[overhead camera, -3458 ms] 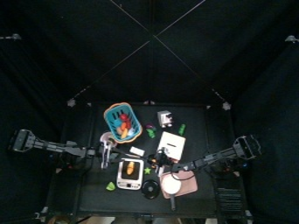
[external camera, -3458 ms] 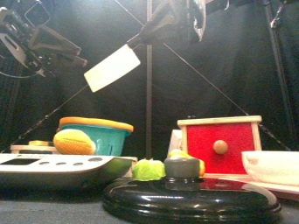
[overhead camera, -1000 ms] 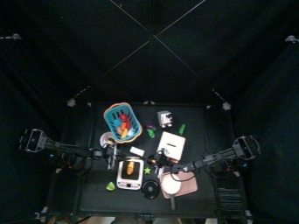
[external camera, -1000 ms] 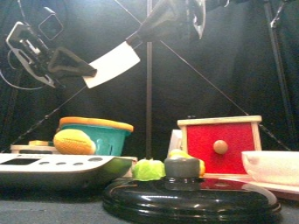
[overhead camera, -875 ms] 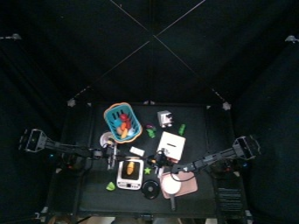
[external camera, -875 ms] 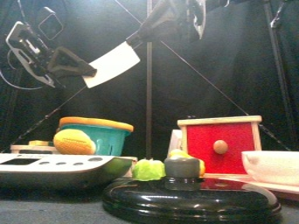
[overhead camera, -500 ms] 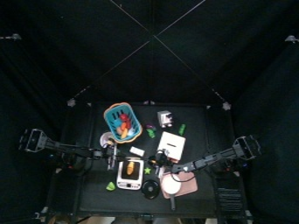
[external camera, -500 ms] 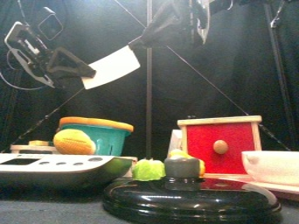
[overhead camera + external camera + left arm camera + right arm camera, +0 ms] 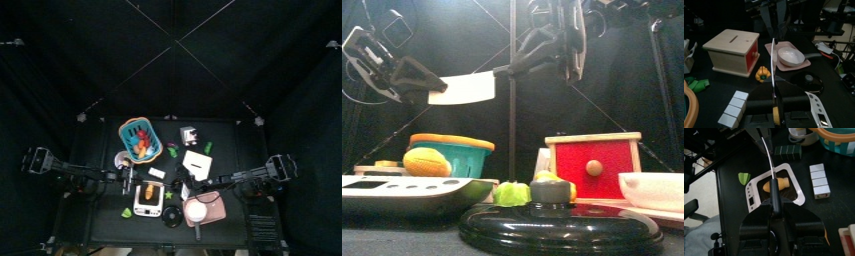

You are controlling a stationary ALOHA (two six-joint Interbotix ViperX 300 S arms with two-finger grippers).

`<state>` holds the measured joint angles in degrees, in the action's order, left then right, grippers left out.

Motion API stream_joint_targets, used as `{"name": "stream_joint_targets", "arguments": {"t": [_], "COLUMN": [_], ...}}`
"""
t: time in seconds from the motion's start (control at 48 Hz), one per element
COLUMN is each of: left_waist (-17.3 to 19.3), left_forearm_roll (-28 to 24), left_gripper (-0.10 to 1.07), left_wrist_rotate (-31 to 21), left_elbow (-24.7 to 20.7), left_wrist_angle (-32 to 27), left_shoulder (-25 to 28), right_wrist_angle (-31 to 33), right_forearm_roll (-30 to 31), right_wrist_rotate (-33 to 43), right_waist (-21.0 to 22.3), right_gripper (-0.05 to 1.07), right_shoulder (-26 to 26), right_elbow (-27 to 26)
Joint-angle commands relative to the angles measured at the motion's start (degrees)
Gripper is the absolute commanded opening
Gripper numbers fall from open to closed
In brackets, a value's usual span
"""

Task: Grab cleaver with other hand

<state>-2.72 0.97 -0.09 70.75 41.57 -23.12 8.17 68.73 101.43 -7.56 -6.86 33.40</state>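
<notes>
Handover in mid-air, seen level from the front edge of the worktop. The cleaver point(image 9: 464, 89) hangs high above the worktop point(image 9: 396, 240), at about 10 o'clock in the front view, well clear of everything standing below. The left claw point(image 9: 425, 84) pinches the blade's 9 o'clock end; the right claw point(image 9: 525, 66) is closed on the dark handle point(image 9: 508, 70) running out toward 2 o'clock. Both claws therefore grip the cleaver at once. In the left wrist view the blade shows edge-on as a thin pale line point(image 9: 773, 75) rising between the jaws. The right wrist view shows the same thin edge point(image 9: 767, 152) running on from the dark handle point(image 9: 773, 203) clamped between its jaws.

Judged step: the receiving claw has its hold, and the other must let go. To do this well, the left claw's pinch should be confirmed firm before the right one opens. The releasing claw is best opened fully and drawn back along the handle's line, not sideways, so the blade is not levered out of the pinch. A grip on a flat end leaves the handle's weight hanging outboard, so sag or twist is the likely fault.

The cleaver: a flat rectangular blade, cream to white under the lamp, lying nearly level with its broad face to the front camera. It appears thin and rigid, with a narrow dark handle.
</notes>
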Motion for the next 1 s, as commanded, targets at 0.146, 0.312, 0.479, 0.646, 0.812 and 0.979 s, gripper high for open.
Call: {"name": "stream_joint_targets", "arguments": {"t": [0.146,0.312,0.479,0.646,0.812,0.979], "left_waist": [-0.26,-0.7,-0.79,-0.97,-1.05,-1.05], "left_forearm_roll": [0.26,0.35,0.35,0.35,0.26,0.35], "left_gripper": [0.28,0.28,0.28,0.28,0.28,0.28], "left_wrist_rotate": [0.0,0.0,0.0,-0.09,0.0,0.0], "left_elbow": [-0.18,0.0,0.0,0.09,0.09,0.09], "left_wrist_angle": [0.62,0.62,0.26,-0.26,-0.88,-1.41], "left_shoulder": [-0.62,-0.62,-0.62,-0.35,0.0,0.0], "right_wrist_angle": [-1.23,0.0,1.85,2.64,2.72,2.11], "right_forearm_roll": [2.81,4.13,6.24,7.73,8.26,8.35], "right_wrist_rotate": [0.09,0.0,0.0,0.0,0.0,0.0], "right_waist": [0.97,0.62,0.62,0.62,0.62,0.62], "right_gripper": [0.5,0.55,0.63,0.64,0.61,0.55], "right_shoulder": [1.23,1.58,1.67,1.76,2.11,3.87], "right_elbow": [-1.32,-1.85,-1.93,-2.29,-2.37,-3.25]}}
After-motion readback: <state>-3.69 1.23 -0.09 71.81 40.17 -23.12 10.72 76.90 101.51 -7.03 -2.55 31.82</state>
